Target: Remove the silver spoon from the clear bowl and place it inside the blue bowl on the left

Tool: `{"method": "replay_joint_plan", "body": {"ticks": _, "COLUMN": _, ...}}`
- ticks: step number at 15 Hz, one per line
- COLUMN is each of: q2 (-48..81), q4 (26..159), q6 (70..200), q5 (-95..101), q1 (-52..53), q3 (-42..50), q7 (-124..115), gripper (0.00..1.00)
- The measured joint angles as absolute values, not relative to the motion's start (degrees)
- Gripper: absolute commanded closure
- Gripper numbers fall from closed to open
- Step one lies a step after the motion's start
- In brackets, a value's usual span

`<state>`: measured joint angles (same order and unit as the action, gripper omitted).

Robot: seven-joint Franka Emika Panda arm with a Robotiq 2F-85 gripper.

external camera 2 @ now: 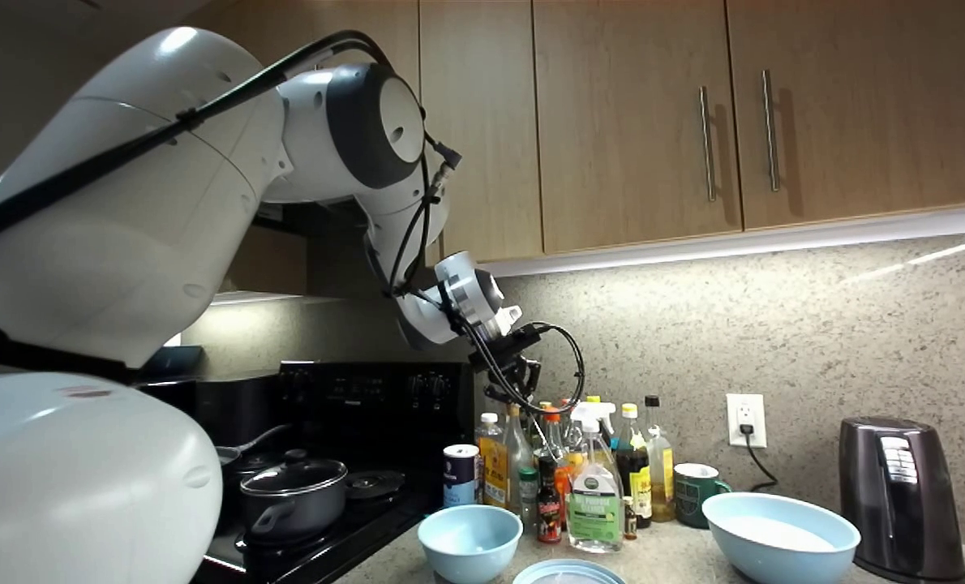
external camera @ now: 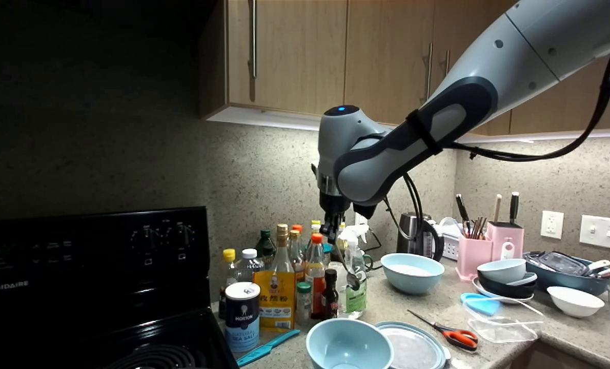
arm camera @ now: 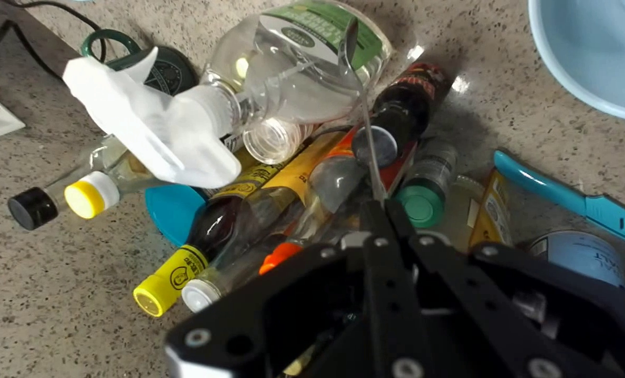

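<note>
My gripper is shut on the handle end of the silver spoon. The spoon hangs tilted, bowl end down, in the air before the bottles. In the wrist view the fingertips pinch the spoon's thin handle. The blue bowl stands on the counter, lower than the spoon and nearer the camera. It is the left one of two aqua bowls in an exterior view and shows at the upper right of the wrist view. What may be the clear bowl shows at the right edge of an exterior view.
A spray bottle, a dark sauce bottle and other bottles crowd below the gripper. A second aqua bowl stands farther back. A round lid, scissors, a teal knife and a salt can lie around the blue bowl.
</note>
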<state>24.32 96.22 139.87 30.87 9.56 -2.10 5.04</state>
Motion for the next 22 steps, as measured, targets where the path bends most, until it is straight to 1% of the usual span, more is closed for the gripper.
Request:
{"method": "replay_joint_plan", "body": {"ticks": 1, "q2": 24.32, "q4": 96.18, "q6": 139.87, "q5": 30.87, "q1": 9.56, "q3": -1.98, "q7": 5.04, "gripper": 0.99}}
{"method": "replay_joint_plan", "body": {"ticks": 6, "q2": 24.35, "q4": 96.28, "q6": 139.91, "q5": 30.88, "q1": 10.24, "q3": -2.50, "q7": 5.97, "gripper": 0.99}}
{"method": "replay_joint_plan", "body": {"ticks": 10, "q2": 24.29, "q4": 97.33, "q6": 139.75, "q5": 31.01, "q1": 13.28, "q3": -3.30, "q7": 6.15, "gripper": 0.99}}
{"method": "replay_joint_plan", "body": {"ticks": 11, "q2": 24.29, "q4": 97.73, "q6": 139.71, "q5": 31.36, "q1": 14.02, "q3": -3.29, "q7": 5.94, "gripper": 0.98}}
{"method": "replay_joint_plan", "body": {"ticks": 18, "q2": 24.35, "q4": 98.40, "q6": 138.90, "q5": 32.29, "q1": 15.30, "q3": -2.15, "q7": 3.89, "gripper": 0.99}}
{"method": "replay_joint_plan", "body": {"ticks": 22, "q2": 24.35, "q4": 98.82, "q6": 138.92, "q5": 33.14, "q1": 17.05, "q3": -3.72, "q7": 4.28, "gripper": 0.99}}
